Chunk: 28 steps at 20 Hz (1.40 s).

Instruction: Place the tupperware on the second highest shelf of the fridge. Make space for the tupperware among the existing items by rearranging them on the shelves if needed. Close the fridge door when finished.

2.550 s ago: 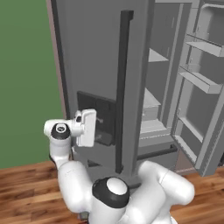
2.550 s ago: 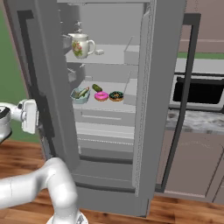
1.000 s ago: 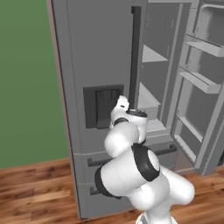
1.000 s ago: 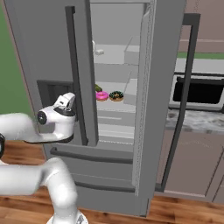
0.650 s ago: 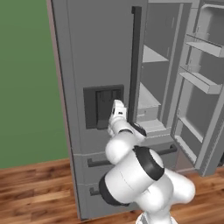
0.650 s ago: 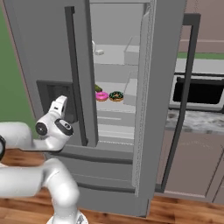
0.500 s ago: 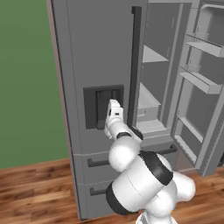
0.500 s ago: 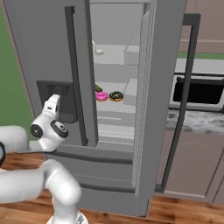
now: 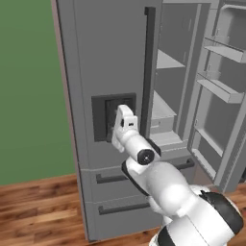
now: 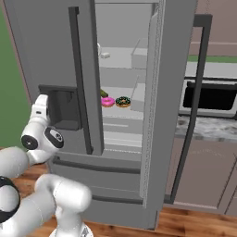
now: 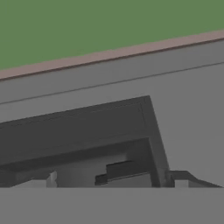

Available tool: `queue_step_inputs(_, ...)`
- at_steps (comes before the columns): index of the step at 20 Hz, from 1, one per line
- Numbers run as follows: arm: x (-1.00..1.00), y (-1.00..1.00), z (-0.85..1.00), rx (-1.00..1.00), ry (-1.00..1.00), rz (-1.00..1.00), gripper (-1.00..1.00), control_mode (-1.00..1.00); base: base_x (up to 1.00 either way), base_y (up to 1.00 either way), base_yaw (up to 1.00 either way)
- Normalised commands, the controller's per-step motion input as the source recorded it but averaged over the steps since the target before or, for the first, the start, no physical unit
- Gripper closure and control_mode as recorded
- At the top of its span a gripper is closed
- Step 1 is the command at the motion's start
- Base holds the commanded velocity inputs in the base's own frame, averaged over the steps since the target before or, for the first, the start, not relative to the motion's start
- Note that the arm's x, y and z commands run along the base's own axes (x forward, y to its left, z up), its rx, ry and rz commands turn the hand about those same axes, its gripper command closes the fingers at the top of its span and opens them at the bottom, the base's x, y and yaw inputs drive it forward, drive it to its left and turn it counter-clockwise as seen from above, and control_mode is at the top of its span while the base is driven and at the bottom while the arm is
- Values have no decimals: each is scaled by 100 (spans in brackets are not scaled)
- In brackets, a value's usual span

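My arm (image 9: pixel 163 187) is glossy white, built of rounded, bulbous segments with black bands at the joints. A dark round cap (image 9: pixel 145 156) sits at my wrist, and my hand (image 9: pixel 124 126) is a boxy white block.

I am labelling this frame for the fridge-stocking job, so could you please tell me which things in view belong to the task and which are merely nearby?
Part of the job:
- fridge, left door nearly shut
- shelves
- pink-frosted donut
- chocolate donut
- gripper at the dispenser recess

Just nearby:
- oven
- wooden floor
- green wall
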Motion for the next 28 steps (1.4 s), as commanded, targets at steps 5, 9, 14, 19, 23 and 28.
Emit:
queue_step_inputs(5, -49, 0, 100, 1, 15, 1, -100, -100, 0, 0, 0)
queue_step_inputs(9, -29, -27, 99, 1, 4, 3, -100, -100, 0, 0, 0)
queue_step_inputs(14, -51, -79, 78, 1, 0, 12, -100, -100, 0, 0, 0)
queue_step_inputs(19, -68, -76, 55, 0, 5, 10, -100, -100, 0, 0, 0)
queue_step_inputs(23, -49, -80, 39, 3, 14, 0, -100, -100, 0, 0, 0)
queue_step_inputs(28, -61, -93, 5, 15, 5, 2, -100, -100, 0, 0, 0)
